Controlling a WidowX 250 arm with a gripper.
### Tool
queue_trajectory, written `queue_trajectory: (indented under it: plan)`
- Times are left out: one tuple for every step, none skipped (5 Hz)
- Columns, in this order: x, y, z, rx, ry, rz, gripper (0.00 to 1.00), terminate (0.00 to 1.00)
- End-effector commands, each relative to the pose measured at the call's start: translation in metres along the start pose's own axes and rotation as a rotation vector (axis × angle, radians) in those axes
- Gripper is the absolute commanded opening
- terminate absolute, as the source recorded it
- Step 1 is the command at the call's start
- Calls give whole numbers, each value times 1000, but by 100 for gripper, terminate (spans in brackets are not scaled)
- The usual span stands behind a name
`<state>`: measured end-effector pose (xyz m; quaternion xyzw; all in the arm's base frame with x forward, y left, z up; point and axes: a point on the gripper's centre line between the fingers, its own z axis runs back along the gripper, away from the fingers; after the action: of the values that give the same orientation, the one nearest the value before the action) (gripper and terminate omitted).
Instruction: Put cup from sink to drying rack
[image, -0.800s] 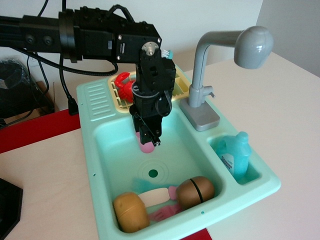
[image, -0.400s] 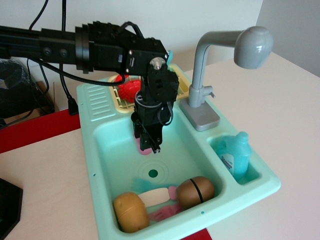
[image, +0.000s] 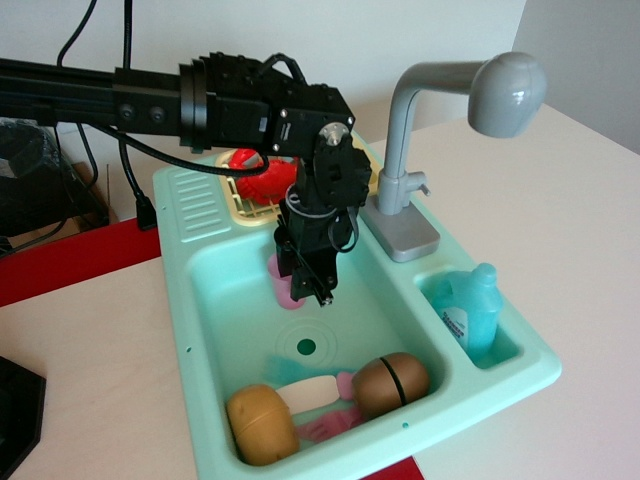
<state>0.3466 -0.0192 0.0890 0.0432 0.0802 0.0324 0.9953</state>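
The mint-green sink (image: 205, 290) sits on the pale table (image: 570, 220), its long side running from the far edge toward the near edge. Down in the basin the black gripper (image: 306, 288) hangs nose-first over the far half, and its jaws are closed on the small pink cup (image: 283, 285); only slivers of pink show to the left of and beneath the black fingers. The cup is inside the basin, just above the round drain mark (image: 306, 347); whether it touches the floor I cannot tell.

At the near end of the basin lies a little heap: a tan toy potato (image: 261, 423) in the near-left corner, a darker brown one (image: 390, 384) to its right, a cream-coloured piece (image: 308, 392) between them, and a flat pink utensil (image: 327, 428) beneath.

The pale yellow drying rack (image: 246, 204) occupies the sink's far end, largely hidden behind the arm. A red toy (image: 262, 176) rests in it.

On the right side, the small square compartment near the sink's right edge holds a turquoise soap bottle (image: 473, 311), standing upright. The grey faucet (image: 430, 130) rises just behind it, its head well above the bottle.

A red mat (image: 70, 255) lies under the sink toward the left edge.
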Motion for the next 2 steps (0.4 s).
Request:
queue_trajectory:
  plan:
    - [1,1,7,8,-50,22,0,0]
    - [-2,-2,6,7,-62,21,0,0]
